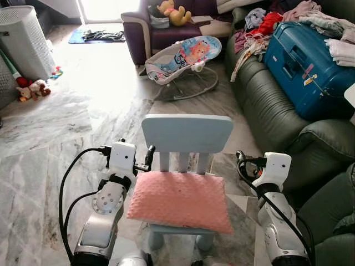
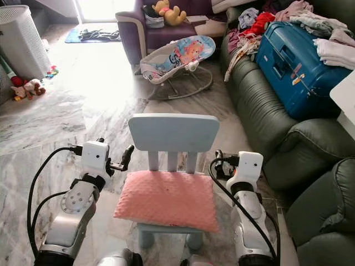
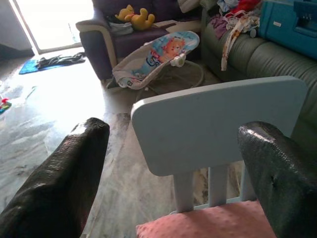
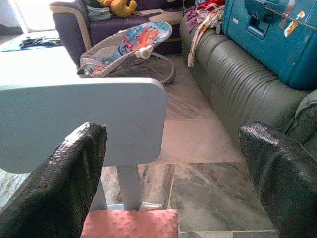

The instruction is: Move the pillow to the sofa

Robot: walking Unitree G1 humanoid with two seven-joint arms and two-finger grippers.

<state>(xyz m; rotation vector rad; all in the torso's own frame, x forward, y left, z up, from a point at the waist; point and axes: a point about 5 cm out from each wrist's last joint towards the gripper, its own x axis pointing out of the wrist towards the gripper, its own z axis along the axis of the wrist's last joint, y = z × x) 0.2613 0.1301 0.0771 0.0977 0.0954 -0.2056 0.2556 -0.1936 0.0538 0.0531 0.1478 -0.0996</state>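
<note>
Pillow (image 1: 180, 200) waiting on the small chair (image 1: 187, 133).
We judge it soft and light; left gripper (image 1: 148, 158) and right gripper (image 4: 173, 183), both spread wide, should pinch opposite edges.

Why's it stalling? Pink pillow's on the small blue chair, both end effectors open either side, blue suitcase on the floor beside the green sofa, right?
One error: the blue suitcase lies on the green sofa, not the floor; the left eye view shows it. The pink pillow does sit on the small blue chair, left end effector and right end effector open either side.
</note>
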